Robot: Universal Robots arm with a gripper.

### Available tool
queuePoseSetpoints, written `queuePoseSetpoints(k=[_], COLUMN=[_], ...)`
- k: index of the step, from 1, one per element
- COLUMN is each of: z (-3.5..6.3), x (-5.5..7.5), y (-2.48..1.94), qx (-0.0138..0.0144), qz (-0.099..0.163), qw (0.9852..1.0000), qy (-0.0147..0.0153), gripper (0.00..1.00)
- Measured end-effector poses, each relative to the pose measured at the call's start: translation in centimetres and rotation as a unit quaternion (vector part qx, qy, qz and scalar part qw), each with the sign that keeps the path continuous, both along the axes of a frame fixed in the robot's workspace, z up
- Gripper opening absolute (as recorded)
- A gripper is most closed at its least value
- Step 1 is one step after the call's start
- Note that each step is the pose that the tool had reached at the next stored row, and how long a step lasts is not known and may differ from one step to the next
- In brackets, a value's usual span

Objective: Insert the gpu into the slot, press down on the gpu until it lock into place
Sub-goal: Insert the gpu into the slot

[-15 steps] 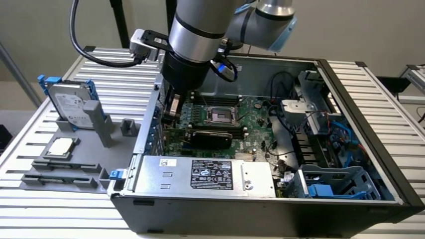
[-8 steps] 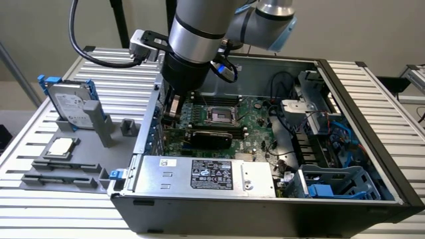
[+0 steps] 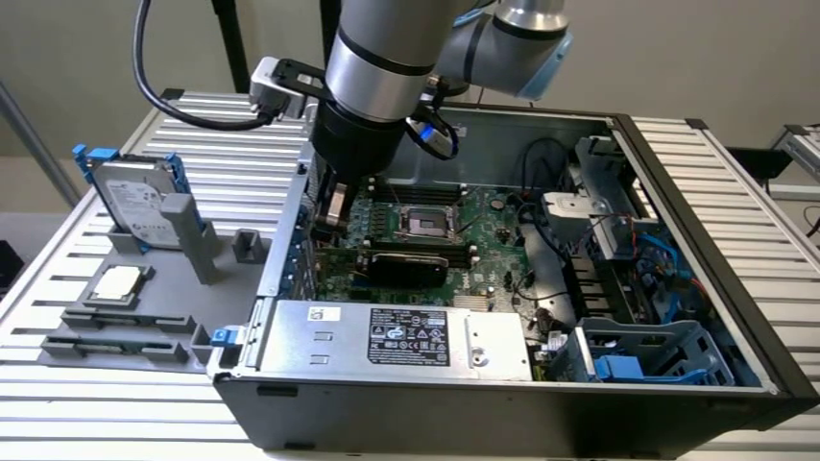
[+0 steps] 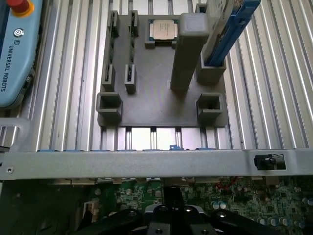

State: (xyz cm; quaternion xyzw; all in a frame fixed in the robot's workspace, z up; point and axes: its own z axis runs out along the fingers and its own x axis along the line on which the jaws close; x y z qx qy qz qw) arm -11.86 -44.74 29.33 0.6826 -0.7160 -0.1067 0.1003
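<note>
While the gpu (image 3: 407,261) sits flat-black across the middle of the motherboard (image 3: 494,259), it looks seated along its lower edge, lying crosswise just below the processor socket (image 3: 424,222); the slot under it is hidden by the card, so lock state can't be confirmed. Gripper (image 3: 336,206) is down inside the open PC case (image 3: 717,288) at the exterior view's left wall, just beside the card's left end, apart from it as far as I can see. Fingers: they are shut and hold nothing; in the wrist view the black gripper body (image 4: 168,220) is cut off at the frame edge above green board.

Power supply (image 3: 397,338) is the silver box along the case's near edge, with a dark label whose text is too small to read. Blue drive cage (image 3: 640,355) sits at the exterior view's lower right.

Outside the case on the ribbed worktop (image 3: 115,403): grey fixture plate (image 4: 161,98) with a loose CPU chip (image 4: 163,30) (markings unreadable), a tall grey post (image 4: 188,49), and a hard drive (image 3: 134,204) standing in a blue-railed holder. Teach pendant (image 4: 14,54) lies beside the plate, printed "UNIVERSAL ROBOTS", red button (image 4: 18,5) at its end.
</note>
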Motion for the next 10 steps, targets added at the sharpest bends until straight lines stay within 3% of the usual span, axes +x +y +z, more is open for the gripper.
queuePoseSetpoints(k=[10], z=[0.00], x=[-0.10], y=[0.16], qx=[0.0000], qz=[-0.019], qw=[0.9998], qy=[0.0025], gripper=[0.11])
